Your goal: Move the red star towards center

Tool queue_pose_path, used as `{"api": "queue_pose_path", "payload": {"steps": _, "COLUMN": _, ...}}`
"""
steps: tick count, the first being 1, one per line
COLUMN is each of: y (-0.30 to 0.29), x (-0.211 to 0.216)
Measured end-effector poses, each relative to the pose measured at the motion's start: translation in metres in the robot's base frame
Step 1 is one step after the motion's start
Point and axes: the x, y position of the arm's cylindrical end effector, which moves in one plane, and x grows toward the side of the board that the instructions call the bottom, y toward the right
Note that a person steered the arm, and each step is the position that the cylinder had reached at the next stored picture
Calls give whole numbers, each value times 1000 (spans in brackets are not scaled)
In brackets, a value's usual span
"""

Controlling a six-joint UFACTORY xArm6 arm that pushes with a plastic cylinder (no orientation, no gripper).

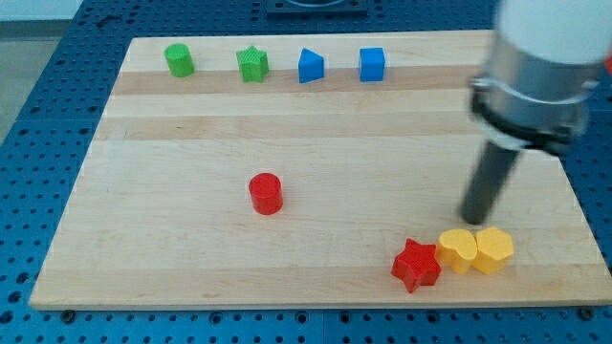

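Red star: this is the block I am to move; it lies near the view's bottom edge of the board, right of the middle, well apart from the board's centre. Its right points touch the first yellow block.
Board: the largest thing here, a pale wooden table top with its grain running across the view, set on a blue perforated surface.
Arm: my white and grey body comes down from the view's top right, blurred, and ends in the dark rod.
Tip: the rod's lower end sits on the board just above the two yellow blocks, up and to the right of the red star, touching neither as far as I can tell.
Jaws: I have none; I carry only the plain rod, so nothing is held.
Yellow blocks: a rounded one beside the star, and a six-sided one touching it on the right.
Red cylinder: alone near the board's centre, slightly left.
Top row, left to right: green cylinder, green star, blue block with a peaked top, blue cube, each standing apart.
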Motion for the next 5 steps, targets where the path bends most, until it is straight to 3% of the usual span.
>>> {"api": "queue_pose_path", "payload": {"steps": 1, "y": 73, "x": 34}}
{"api": "queue_pose_path", "payload": {"steps": 2, "y": 74, "x": 81}}
{"api": "queue_pose_path", "payload": {"steps": 5, "y": -75, "x": 73}}
